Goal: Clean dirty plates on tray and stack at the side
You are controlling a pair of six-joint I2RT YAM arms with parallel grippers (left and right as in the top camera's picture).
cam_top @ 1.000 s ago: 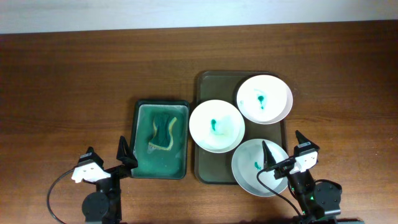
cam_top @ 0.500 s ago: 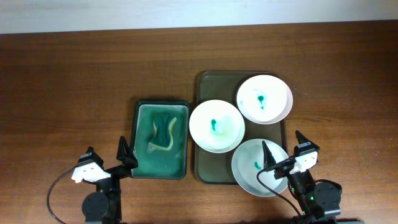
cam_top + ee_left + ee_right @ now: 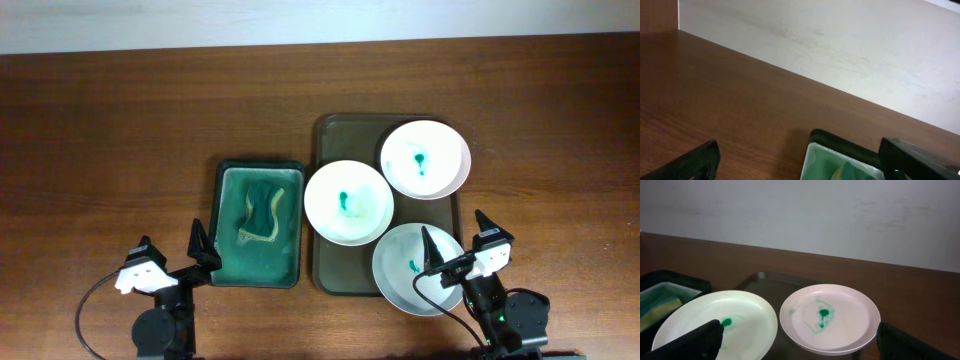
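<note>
Nothing moved since before, wood table (image 3: 120,110), pale wall (image 3: 200,20) along frame top, three smeared plates (image 3: 424,159) on tray (image 3: 338,135) right of centre, left gripper (image 3: 172,250) and right gripper (image 3: 455,240) spread empty at bottom.

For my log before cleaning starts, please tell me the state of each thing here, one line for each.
Far plate: teal smear, on tray, unstacked.
Middle plate: teal smear, on tray, unstacked.
Near plate: teal smear, on tray, unstacked.
Tray: holds all three plates.
Green tub: holds a sponge.
Left gripper: jaws open, empty.
Right gripper: jaws open, empty.
</note>
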